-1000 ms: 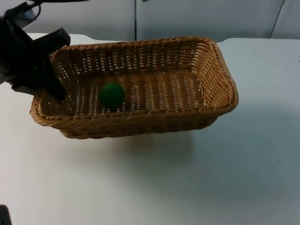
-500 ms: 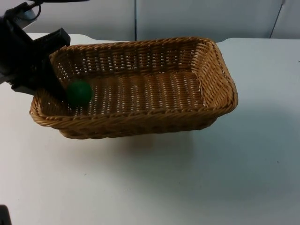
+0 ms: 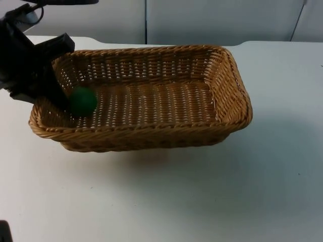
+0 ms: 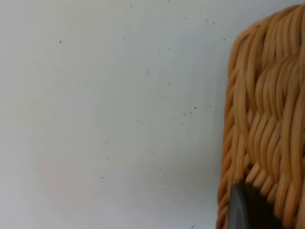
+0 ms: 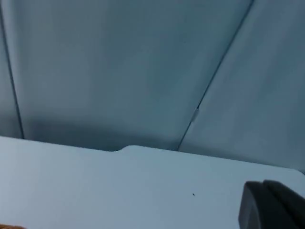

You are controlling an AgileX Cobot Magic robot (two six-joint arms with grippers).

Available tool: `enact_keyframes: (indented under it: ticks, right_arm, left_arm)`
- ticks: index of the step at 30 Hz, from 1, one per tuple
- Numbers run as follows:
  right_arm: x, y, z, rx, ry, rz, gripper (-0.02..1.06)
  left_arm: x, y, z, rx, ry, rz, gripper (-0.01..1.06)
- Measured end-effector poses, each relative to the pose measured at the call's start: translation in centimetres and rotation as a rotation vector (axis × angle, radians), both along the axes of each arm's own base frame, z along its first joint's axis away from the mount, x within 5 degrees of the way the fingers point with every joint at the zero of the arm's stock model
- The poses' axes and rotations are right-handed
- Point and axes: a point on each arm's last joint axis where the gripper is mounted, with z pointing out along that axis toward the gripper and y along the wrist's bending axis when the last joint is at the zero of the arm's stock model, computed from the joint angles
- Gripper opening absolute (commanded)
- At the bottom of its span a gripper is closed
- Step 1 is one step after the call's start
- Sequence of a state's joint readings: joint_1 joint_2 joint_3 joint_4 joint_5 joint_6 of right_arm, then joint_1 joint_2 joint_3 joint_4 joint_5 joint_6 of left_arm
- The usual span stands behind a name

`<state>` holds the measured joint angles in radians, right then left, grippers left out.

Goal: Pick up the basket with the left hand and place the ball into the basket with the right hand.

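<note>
Here the left pincer is clamped on the short end wall of the basket, one finger inside and one outside the weave, which is why the left wrist view has the wicker wall pressed right against a black fingertip. That end grip seems chosen to leave the whole open mouth free for something dropped in from above. A soft shadow lies on the table under the basket's near side, so I judge it is lifted or tipped off the surface, not resting flat, though the gap is hard to make out.

The ball, green, lies inside the basket, on its floor just beside the left pincer's inner finger, touching or nearly touching it. It probably sits there because the gripped end hangs a little lower, so a round thing would gather at that end; that is a guess from how the rim slopes.

The right pincer is far off from the basket, facing the grey wall and the table's back edge. It is closed on nothing. With the ball already in, that arm is still moving and the task looks essentially done
</note>
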<state>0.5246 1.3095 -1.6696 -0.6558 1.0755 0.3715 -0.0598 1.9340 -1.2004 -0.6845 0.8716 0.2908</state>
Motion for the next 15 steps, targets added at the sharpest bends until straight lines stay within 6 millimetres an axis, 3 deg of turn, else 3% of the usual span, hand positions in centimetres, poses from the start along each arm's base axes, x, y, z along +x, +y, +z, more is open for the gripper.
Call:
enact_keyframes:
  ticks: [4,8,15]
  right_arm:
    - [-0.9,-0.6,0.6,0.008,-0.012,-0.014,0.0]
    - [-1.1,-0.8,-0.4,-0.008,0.016,-0.02,0.0]
    - [-0.1,0.0,-4.9,-0.046,0.115,-0.014,0.0]
  left_arm:
    - [0.0,0.0,0.0,0.006,-0.021,-0.028,0.0]
    - [0.0,0.0,0.0,0.007,-0.03,-0.043,0.0]
    - [0.1,-0.6,-0.4,0.0,-0.064,-0.105,0.0]
